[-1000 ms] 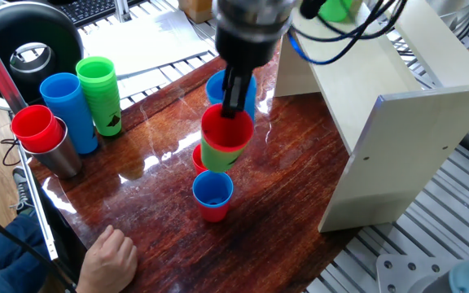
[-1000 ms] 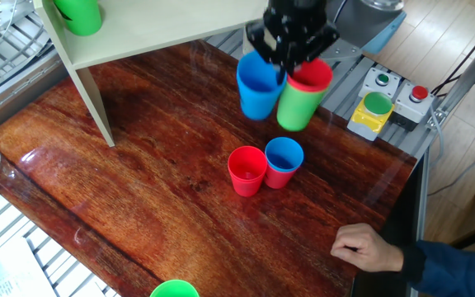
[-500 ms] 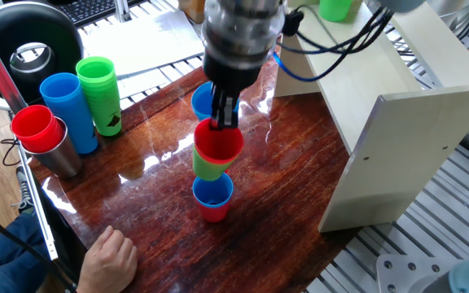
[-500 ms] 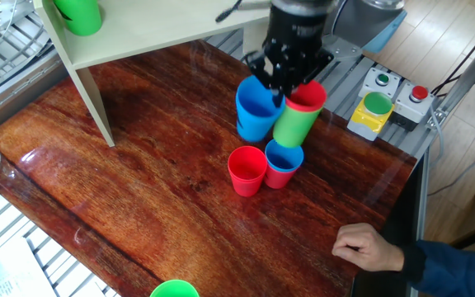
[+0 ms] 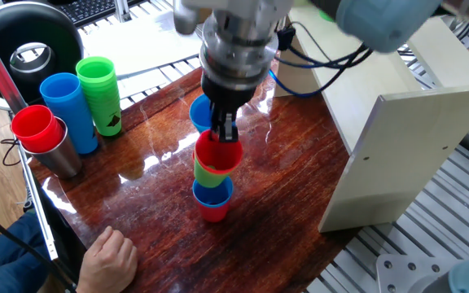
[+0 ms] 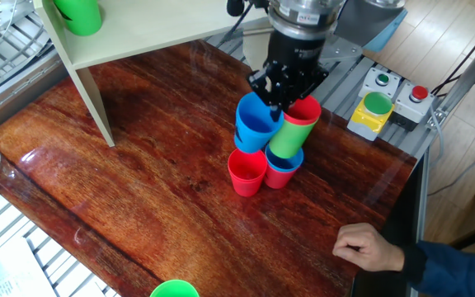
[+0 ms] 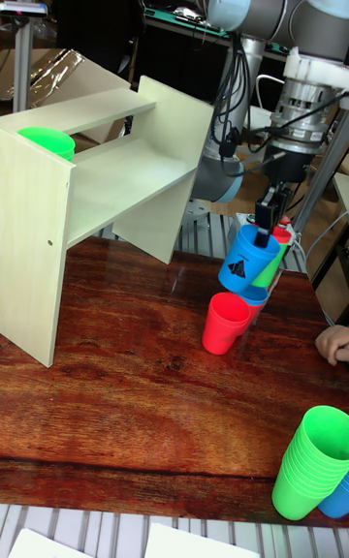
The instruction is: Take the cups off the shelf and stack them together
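Observation:
My gripper (image 5: 225,130) (image 6: 283,103) (image 7: 264,229) is shut over two touching rims. One is a red cup (image 5: 218,153) (image 6: 303,111) nested in a green cup (image 5: 210,172) (image 6: 285,140). The other is a tilted blue cup (image 6: 252,124) (image 7: 242,269) hanging beside them. The green cup's base is at the mouth of a blue cup nested in a red cup (image 5: 212,191) (image 6: 283,171) standing on the table. A lone red cup (image 6: 246,172) (image 7: 225,323) stands right beside it. Another green cup (image 6: 79,15) (image 7: 47,143) sits on the shelf (image 5: 397,138) (image 6: 155,33) (image 7: 116,180).
Tall blue (image 5: 67,106) and green (image 5: 100,94) cup columns stand at the table's left edge, next to a steel tumbler (image 5: 62,156) with a red cup (image 5: 35,124) in it. A person's hand (image 5: 108,256) (image 6: 369,247) rests at the near edge. A button box (image 6: 378,107) sits beyond the stack.
The gripper has come down with the red-in-green pair and the blue cup, from above the table to the mouth of the blue cup nested in the standing red one. The hand and other cups stayed put.

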Robot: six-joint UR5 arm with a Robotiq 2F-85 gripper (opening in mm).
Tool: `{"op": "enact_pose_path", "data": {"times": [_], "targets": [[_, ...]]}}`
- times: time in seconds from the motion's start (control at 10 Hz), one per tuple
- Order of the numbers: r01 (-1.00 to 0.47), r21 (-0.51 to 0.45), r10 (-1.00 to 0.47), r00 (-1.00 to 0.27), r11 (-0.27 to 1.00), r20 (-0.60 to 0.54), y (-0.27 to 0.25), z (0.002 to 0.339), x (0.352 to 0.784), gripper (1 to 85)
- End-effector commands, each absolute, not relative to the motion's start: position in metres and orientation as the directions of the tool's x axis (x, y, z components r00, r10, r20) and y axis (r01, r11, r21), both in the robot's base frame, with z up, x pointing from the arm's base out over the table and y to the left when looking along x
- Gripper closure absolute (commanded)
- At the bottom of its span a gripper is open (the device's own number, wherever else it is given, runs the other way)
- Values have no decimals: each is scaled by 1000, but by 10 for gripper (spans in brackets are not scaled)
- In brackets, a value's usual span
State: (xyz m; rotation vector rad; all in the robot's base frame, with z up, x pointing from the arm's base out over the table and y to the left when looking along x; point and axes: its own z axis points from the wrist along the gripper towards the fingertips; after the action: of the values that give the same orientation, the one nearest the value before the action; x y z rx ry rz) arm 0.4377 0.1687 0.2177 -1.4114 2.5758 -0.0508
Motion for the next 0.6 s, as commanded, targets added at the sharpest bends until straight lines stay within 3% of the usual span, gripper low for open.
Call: {"op": "enact_pose_path", "data": {"times": [0.0, 0.5], "targets": [[-838, -127, -844, -508, 530, -171, 175, 207, 435, 843], [-848, -136, -853, -485, 512, -190, 177, 199, 435, 843]]}}
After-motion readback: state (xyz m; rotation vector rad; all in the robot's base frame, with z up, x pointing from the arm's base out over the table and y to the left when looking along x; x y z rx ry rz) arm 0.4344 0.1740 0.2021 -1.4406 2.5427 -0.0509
